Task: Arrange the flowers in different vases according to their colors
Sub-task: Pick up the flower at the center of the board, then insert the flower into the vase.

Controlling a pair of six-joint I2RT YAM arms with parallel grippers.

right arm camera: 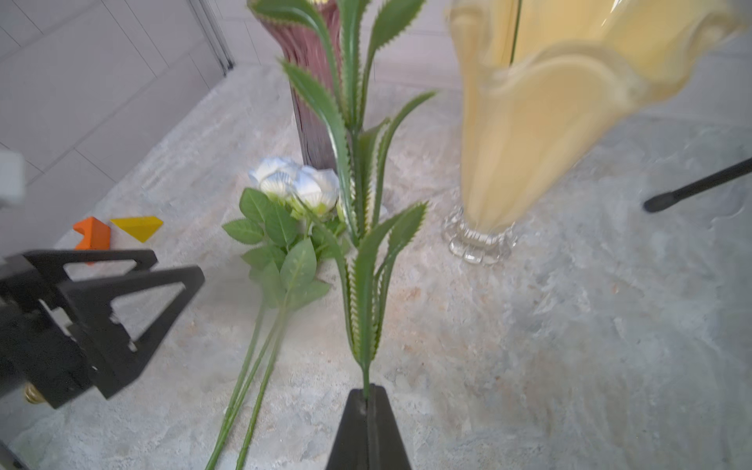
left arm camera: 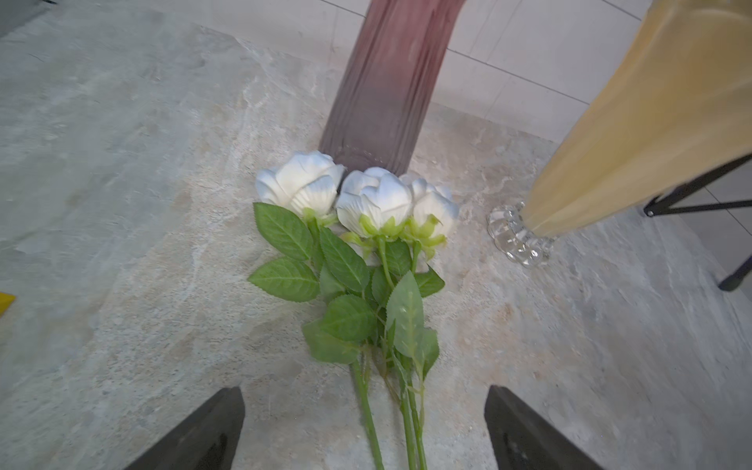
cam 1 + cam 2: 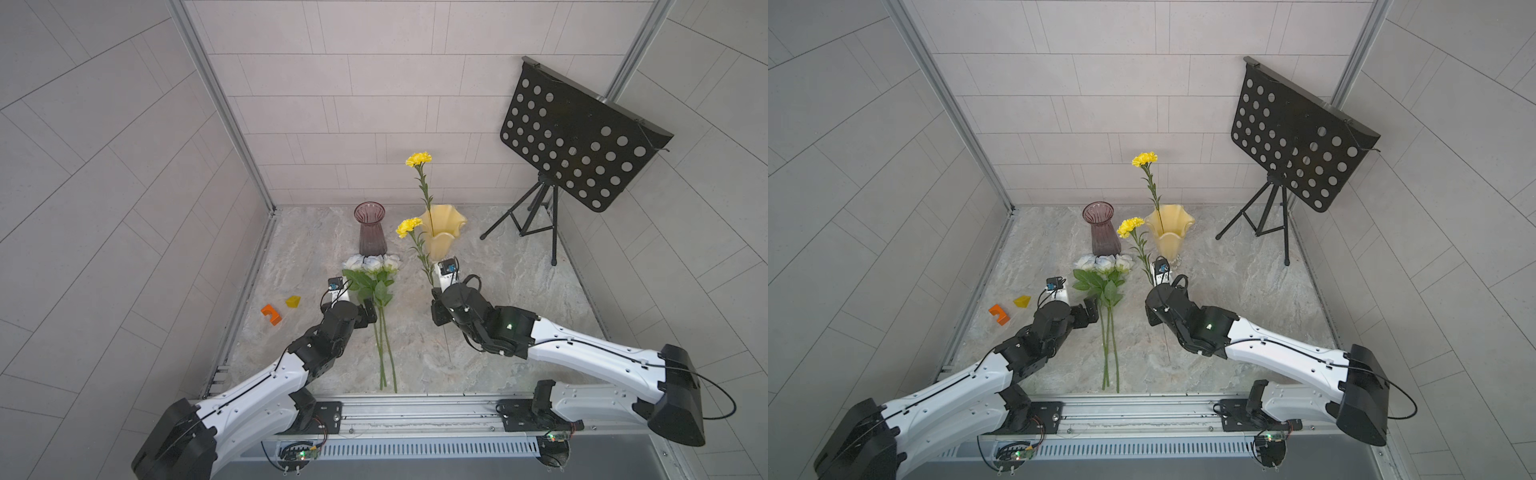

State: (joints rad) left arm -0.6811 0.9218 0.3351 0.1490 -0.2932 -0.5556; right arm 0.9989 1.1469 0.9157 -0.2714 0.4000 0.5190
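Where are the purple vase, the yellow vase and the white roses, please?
purple vase (image 3: 372,237), a top view, ribbed body
yellow vase (image 3: 442,247), a top view, front wall
white roses (image 2: 376,199), left wrist view, middle bloom

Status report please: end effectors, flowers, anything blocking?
Right end effector shut on yellow flower, near yellow vase. Left end effector open over white roses. Purple vase empty. Nothing blocking.

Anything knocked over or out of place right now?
Nothing tipped or damaged; purple vase and yellow vase stand upright. Only an orange block and a yellow block near the table edge look out of place.
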